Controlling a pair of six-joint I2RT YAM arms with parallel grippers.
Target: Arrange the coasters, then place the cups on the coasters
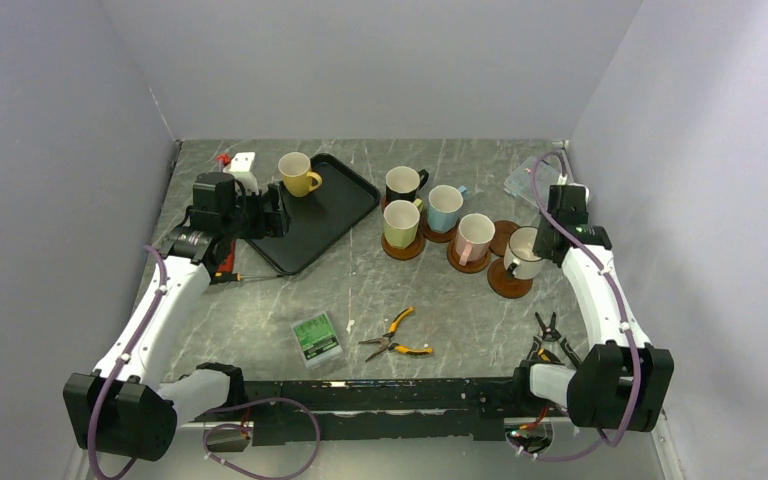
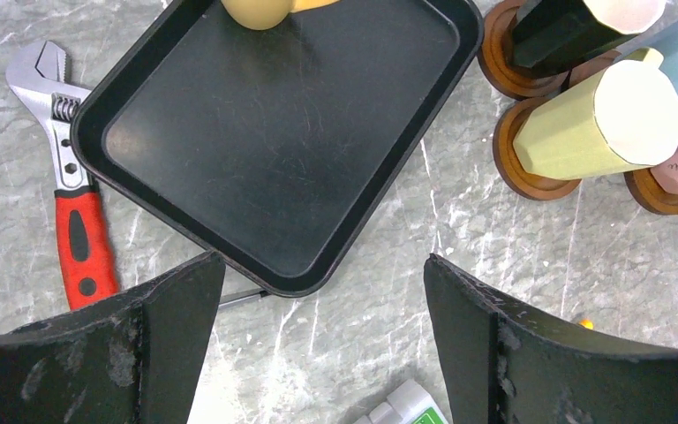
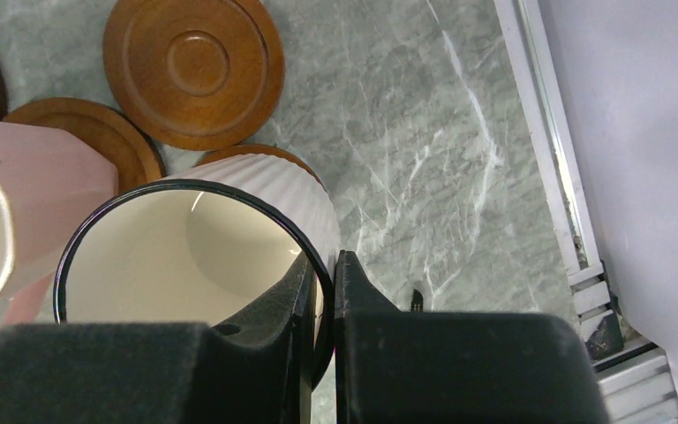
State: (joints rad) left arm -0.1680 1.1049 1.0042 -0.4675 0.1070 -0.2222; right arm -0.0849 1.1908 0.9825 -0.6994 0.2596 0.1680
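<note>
Grip on cream-white mug [image 3: 260, 190] over coaster [image 1: 508, 286]

The right gripper [image 3: 322, 265] is pinching the mug's rim, one finger inside, just beside the pink mug [image 1: 475, 238]. The left gripper [image 2: 322, 261] is hovering wide open and empty over the black tray [image 2: 274, 150], at its near corner.

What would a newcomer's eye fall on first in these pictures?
The four mugs standing on coasters, right of centre, draw the eye first. Beside them the right gripper has its jaws shut on the rim of the cream-white mug. The yellow-orange mug stands alone on the black tray, far left.
</note>
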